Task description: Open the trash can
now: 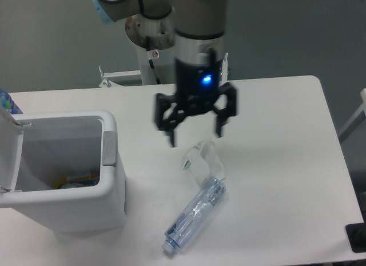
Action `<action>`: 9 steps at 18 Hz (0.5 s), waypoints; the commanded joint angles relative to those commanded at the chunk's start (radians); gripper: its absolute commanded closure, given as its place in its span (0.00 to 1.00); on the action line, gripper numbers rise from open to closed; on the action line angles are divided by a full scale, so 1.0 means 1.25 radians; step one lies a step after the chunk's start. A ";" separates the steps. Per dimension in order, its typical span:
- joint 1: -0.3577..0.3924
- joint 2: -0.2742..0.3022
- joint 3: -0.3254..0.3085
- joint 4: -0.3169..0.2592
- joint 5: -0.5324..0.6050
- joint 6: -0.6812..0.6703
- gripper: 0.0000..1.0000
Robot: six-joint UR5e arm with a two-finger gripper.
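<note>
I saw the trash can (108, 206) at the table's (274, 180) left edge, lid up. My gripper (195, 131) hung with jaws spread and empty above the bottle (194, 215) and a clear wrapper (201, 161).

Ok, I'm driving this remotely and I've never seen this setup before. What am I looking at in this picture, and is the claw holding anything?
One fixed camera looks down at a white table from above and in front. The grey and blue column coming in from the top is the robot arm; the black claw with the blue light is its gripper. Its two fingers are spread apart and nothing is between them, so it holds nothing. It hangs over the middle of the table, to the right of the bin and just above the clear wrapper.

At the left stands the trash can, a big white box. Its lid is swung up at the far left, so the inside shows, with some rubbish at the bottom. The grey tab on its rim is the push button.

On the table lie a crushed clear plastic bottle and a clear wrapper just above it.
</note>
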 joint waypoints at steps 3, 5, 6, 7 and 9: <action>0.069 0.000 -0.002 0.000 0.022 0.082 0.00; 0.106 0.000 -0.007 -0.004 0.037 0.173 0.00; 0.120 -0.002 -0.011 -0.004 0.047 0.221 0.00; 0.135 -0.004 -0.017 -0.005 0.064 0.266 0.00; 0.171 -0.002 -0.032 -0.009 0.095 0.362 0.00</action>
